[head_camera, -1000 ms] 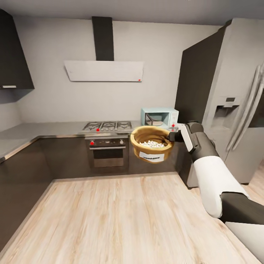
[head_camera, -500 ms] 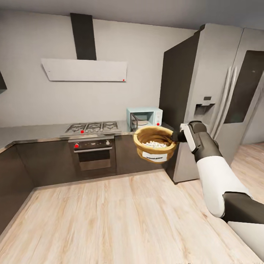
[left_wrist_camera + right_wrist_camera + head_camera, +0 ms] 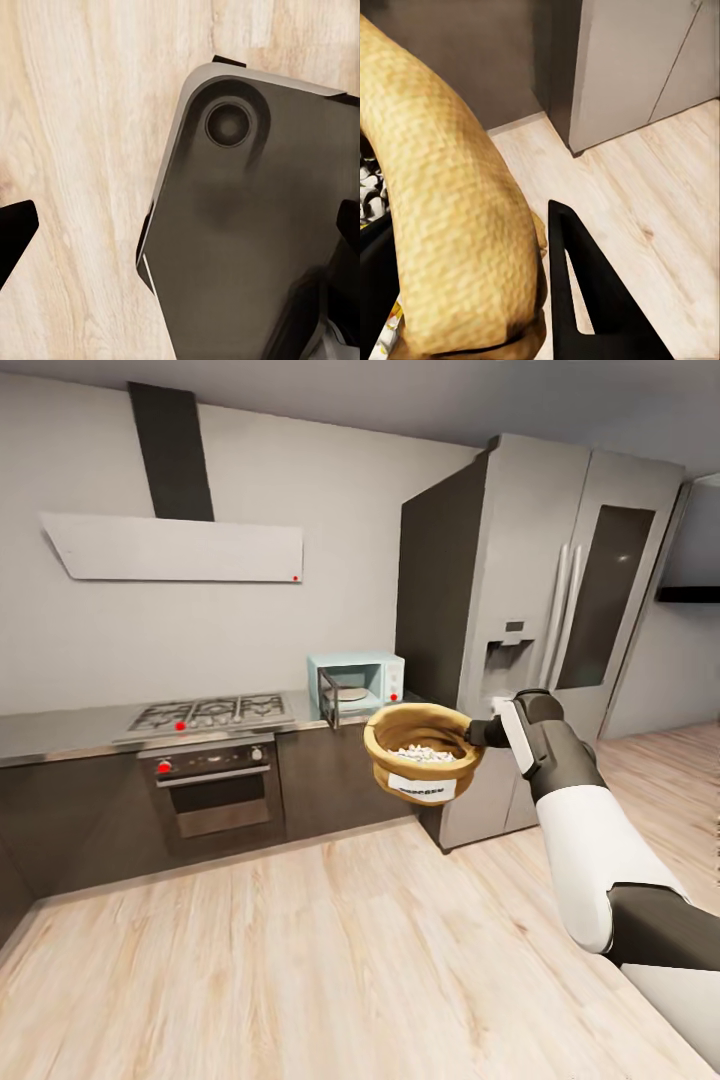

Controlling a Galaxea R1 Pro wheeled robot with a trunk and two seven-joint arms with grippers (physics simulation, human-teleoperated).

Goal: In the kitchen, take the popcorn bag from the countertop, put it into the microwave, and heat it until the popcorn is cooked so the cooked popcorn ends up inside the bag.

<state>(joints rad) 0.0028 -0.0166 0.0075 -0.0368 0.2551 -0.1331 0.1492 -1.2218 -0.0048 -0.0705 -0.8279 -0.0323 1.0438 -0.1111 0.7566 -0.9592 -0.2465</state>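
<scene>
Mustard-tan round popcorn bag [image 3: 422, 754] is held by its rim in the right pincer [image 3: 478, 734]; the mint-blue microwave [image 3: 357, 682] is seen ahead-left, door open.

- The popcorn bag [image 3: 422, 753] was a squat, round, mustard-tan sack with a thick rolled rim and a white label on its front. It hung upright in the air above the wooden floor, mouth open upward, its rim pinched at the robot's right side.
- The popcorn [image 3: 424, 754] lay inside as a low heap of small whitish pieces.
- The microwave [image 3: 355, 682] was small, boxy and pale mint-blue, and stood at the right end of the countertop [image 3: 60, 728], its door swung open.
- The countertop was a long grey steel worktop over dark cabinet fronts.
</scene>
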